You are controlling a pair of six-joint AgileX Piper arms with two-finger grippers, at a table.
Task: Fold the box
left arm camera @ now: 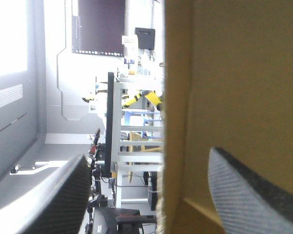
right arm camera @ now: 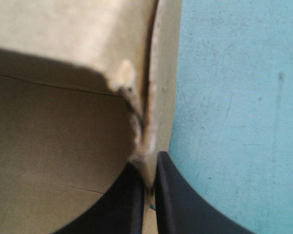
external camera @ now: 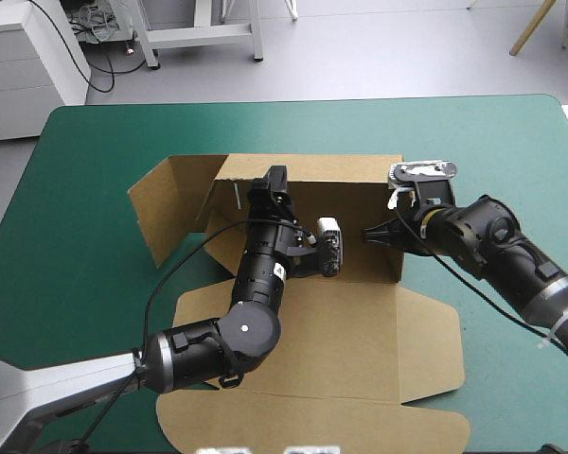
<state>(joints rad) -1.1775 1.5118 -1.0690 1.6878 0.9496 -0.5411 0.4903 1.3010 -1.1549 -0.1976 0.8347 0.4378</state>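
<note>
High view: the box [external camera: 360, 331] sits mid-surface [external camera: 95, 142], walls half raised. The right gripper [external camera: 367, 234] pinches its side wall; the left gripper [external camera: 270, 184] has fingers apart astride another. Uneven pulling could buckle the board.

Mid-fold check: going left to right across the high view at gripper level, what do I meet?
Teal-green cover → box, its raised side flap → left gripper, open with board between its fingers → right gripper, shut on the box's side wall → bare cover again.
</note>
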